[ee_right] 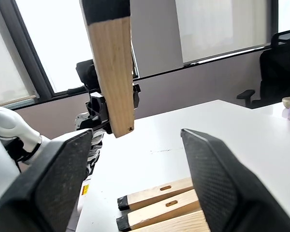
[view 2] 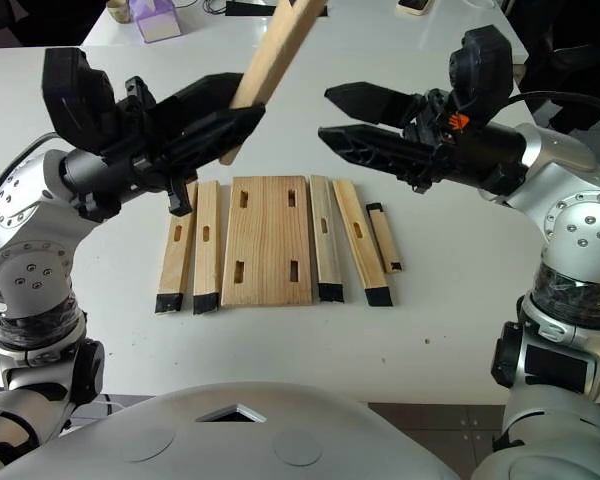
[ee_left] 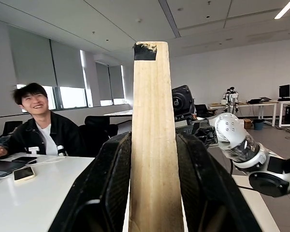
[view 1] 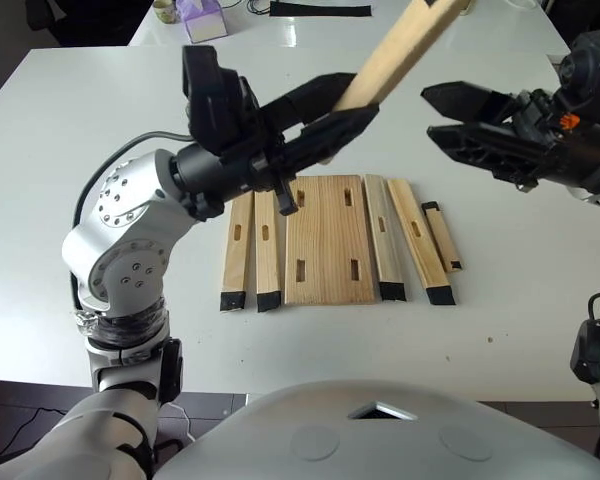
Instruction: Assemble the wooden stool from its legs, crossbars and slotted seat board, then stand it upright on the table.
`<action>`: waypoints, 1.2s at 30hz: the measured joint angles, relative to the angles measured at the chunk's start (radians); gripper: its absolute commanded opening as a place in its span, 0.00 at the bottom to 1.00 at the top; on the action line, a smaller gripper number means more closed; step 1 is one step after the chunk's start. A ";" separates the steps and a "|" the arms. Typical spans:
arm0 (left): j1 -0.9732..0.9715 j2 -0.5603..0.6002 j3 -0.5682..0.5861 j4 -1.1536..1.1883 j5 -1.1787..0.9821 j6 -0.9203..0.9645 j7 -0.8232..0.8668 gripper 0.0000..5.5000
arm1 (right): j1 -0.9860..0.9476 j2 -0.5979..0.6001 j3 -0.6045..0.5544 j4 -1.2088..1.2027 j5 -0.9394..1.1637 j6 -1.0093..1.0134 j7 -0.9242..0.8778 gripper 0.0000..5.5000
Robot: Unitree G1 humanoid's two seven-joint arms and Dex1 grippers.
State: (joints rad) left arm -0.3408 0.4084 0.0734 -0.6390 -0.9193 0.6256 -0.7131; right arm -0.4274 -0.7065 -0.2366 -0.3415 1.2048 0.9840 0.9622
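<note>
The left tool [view 2: 246, 100] pinches a crossbar [view 2: 280, 45], its long axis slanting upward; the right tool [view 2: 327, 113] (spread wide) hangs just beside it.

The silver left arm [view 2: 25, 235] bends up at the elbow, its black two-finger left gripper [view 2: 243, 100] clamped on a pale wooden stool crossbar [view 2: 280, 40] slanting upward, while the silver right arm [view 2: 570, 215] holds the black right gripper [view 2: 327, 112] level, facing it, fingers spread apart.

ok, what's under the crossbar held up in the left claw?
Under the crossbar: seat board flat on the table, two slats beside it; the left claw partly covers their far ends.
</note>
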 measured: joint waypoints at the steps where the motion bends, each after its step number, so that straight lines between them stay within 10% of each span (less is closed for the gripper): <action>1: 0.000 0.005 -0.007 0.005 0.000 0.000 -0.008 0.24 | -0.002 -0.006 0.011 -0.002 0.007 0.010 0.018 0.61; 36: 0.051 0.068 -0.096 0.021 -0.164 0.059 -0.020 0.24 | -0.146 0.042 0.095 -0.050 0.041 -0.036 0.022 0.51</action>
State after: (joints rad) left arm -0.2895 0.4762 -0.0223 -0.6180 -1.0832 0.6843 -0.7332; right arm -0.5732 -0.6648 -0.1412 -0.3915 1.2462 0.9485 0.9846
